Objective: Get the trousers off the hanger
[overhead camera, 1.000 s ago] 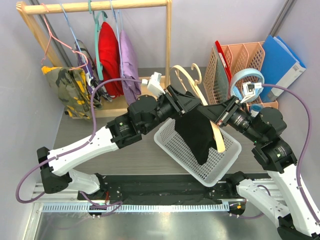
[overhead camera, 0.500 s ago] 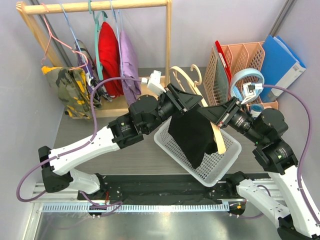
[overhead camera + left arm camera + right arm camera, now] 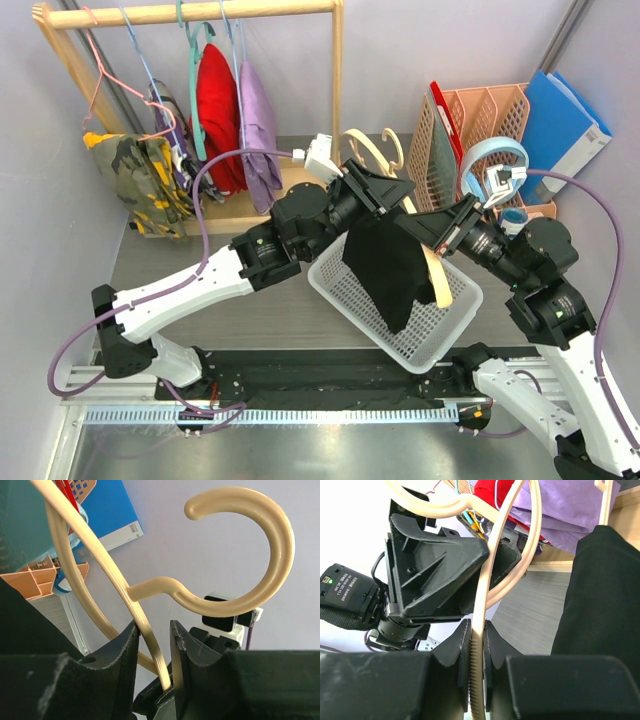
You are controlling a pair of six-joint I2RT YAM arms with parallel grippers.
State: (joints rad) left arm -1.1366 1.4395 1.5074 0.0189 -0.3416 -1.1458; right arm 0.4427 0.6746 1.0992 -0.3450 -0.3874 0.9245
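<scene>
The cream hanger (image 3: 372,152) is held in the air over the white basket (image 3: 455,325), hook towards the back. The black trousers (image 3: 385,268) hang from it down into the basket. My left gripper (image 3: 403,197) is still slightly open, closing on one curved arm of the hanger (image 3: 145,630), which crosses slantwise between its narrowly spaced jaws (image 3: 152,630); the hook (image 3: 270,575) is above. My right gripper (image 3: 418,226) is shut on the ridged part of the hanger (image 3: 492,565), jaws (image 3: 474,630) tight on it. The trousers (image 3: 605,605) fill the right of that view.
A wooden clothes rail (image 3: 200,12) at the back left carries a red garment (image 3: 215,95), a purple garment (image 3: 258,120), a camouflage garment (image 3: 140,180) and thin wire hangers. A peach file organiser (image 3: 480,125) and blue folder (image 3: 565,120) stand at the back right.
My left arm has shifted right and turned, its elbow now closer to the hanger. The trousers swung a little left, then back. The right arm has barely moved.
</scene>
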